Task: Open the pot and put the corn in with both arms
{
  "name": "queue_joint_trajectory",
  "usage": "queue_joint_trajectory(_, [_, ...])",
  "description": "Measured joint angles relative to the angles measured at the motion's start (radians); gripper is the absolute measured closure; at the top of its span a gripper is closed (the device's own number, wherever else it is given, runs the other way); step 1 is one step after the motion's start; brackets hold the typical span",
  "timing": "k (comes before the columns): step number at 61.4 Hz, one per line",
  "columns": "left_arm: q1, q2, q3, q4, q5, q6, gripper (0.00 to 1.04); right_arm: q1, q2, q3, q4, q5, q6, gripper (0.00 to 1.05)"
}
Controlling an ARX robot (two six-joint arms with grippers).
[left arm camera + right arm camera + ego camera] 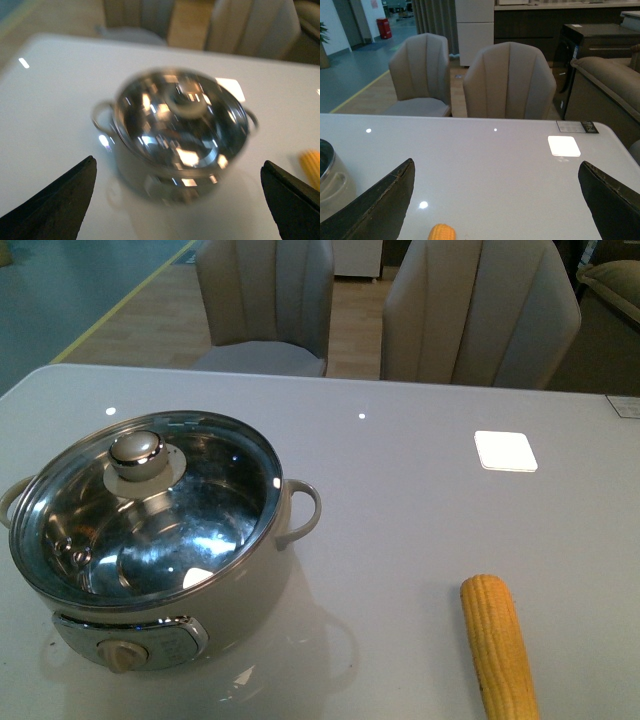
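Note:
The cream-white pot (pixel 150 540) stands on the left of the white table (pixel 400 490), its glass lid (pixel 160 500) on, knob (pixel 137 453) on top. The yellow corn (pixel 498 645) lies at the front right, pointing away from me. Neither arm shows in the front view. In the blurred left wrist view the pot (pixel 180 130) sits ahead of my open left gripper (pixel 180 200), black fingertips (pixel 60 200) wide apart, and the corn (pixel 312 167) shows at the edge. My right gripper (pixel 497 200) is open above the table, with the corn's tip (pixel 442 233) just before it and the pot's handle (pixel 332 187) off to the side.
Two beige chairs (pixel 265 300) (pixel 480 310) stand behind the table's far edge. A bright square light reflection (pixel 505 451) lies on the table's right. A label (pixel 625 406) sits at the far right corner. A sofa (pixel 605 85) stands beyond.

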Motion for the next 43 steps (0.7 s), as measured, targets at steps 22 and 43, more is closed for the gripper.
queue_joint_trajectory(22, [-0.206,0.606,0.147,0.448,-0.144,-0.033,0.07,0.0,0.0,0.0,0.0,0.003,0.0,0.09])
queue_joint_trajectory(43, [-0.227,1.209,0.383,0.692,-0.214,-0.018,0.07,0.0,0.0,0.0,0.0,0.003,0.0,0.09])
